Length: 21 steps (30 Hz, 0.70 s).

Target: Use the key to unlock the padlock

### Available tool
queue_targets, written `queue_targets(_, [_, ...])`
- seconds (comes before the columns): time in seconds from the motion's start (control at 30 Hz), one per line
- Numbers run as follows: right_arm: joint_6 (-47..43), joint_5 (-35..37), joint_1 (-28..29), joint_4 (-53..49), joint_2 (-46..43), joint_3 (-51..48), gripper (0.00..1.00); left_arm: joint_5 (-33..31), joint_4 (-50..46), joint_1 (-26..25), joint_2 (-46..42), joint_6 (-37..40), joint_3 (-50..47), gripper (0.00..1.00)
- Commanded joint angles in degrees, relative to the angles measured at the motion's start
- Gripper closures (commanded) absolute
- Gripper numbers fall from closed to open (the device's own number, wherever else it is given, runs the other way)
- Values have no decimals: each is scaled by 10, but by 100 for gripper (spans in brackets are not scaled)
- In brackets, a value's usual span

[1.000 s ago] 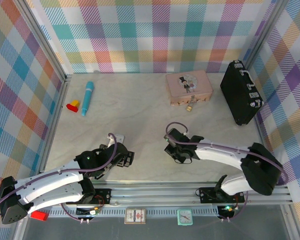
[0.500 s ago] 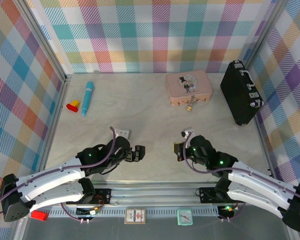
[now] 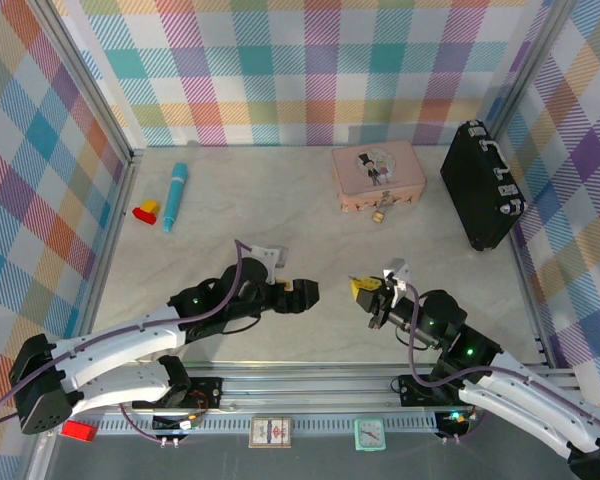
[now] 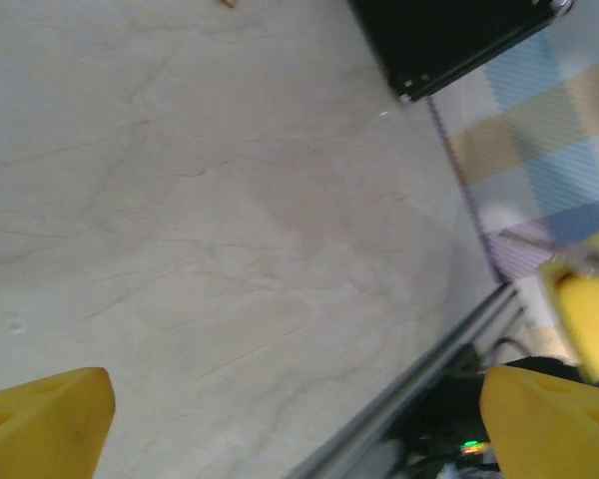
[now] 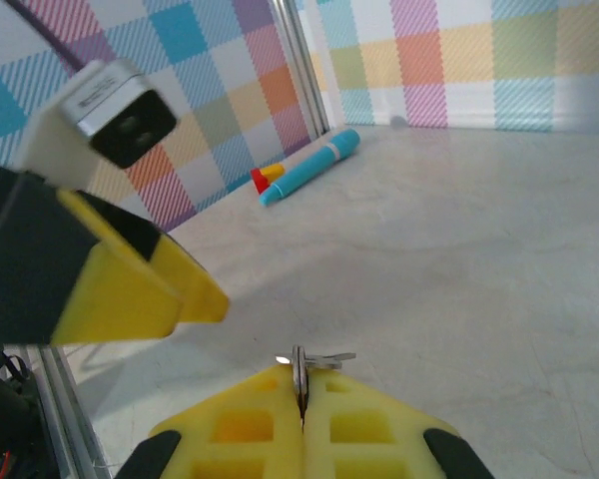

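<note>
Right claw (image 3: 364, 291) here is clenched tight on the key (image 5: 300, 361). On my wrist cam the two yellow pads (image 5: 242, 419) are pressed flat together, and a bit of silvery metal pokes up out of the seam, with a flat piece lying crosswise to both sides of it. Seen from above, that claw hangs over the near middle of the table (image 3: 280, 225), pointing left.

My left claw (image 3: 302, 292) sits right across from it, pointing right. The tips of the two are near each other but apart. The left one is spread wide and has nothing in it: on its own cam the yellow tips sit down in the two bottom corners with pale marbled tabletop between them and, toward the right tip, the metal rail and dark arm base.

The padlock (image 3: 379, 214) is well apart from both claws, over on the far side. It's a tiny brass speck lying just against the near edge of the pink tin (image 3: 378, 172). The black case (image 3: 483, 185) stands to the right of the tin, by the right wall. Way off at the far left there's the blue tube (image 3: 174, 196) with the red-and-yellow blocks (image 3: 145, 211) just beside it.
</note>
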Motion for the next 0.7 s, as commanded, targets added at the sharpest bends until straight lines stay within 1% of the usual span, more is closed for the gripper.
queue_targets(0.0, [-39,-29,1,85,25,-21,100,85,86,24,22,-89,23,10])
queue_targets(0.2, [-58,-40,0,207,108,-25,100,132,205,47,75,-230,12,21])
queue_targets(0.27, [-63,-44,0,236,136,-20,100,136,245,47,94,-264,10,23])
queue_targets(0.33, [-67,-46,0,261,160,-15,100,134,263,47,113,-294,9,24])
queue_targets(0.5, [-71,-31,0,323,202,-12,100,119,317,47,137,-349,-17,28])
queue_targets(0.67, [-76,-44,0,354,246,0,100,108,317,48,136,-361,-23,34])
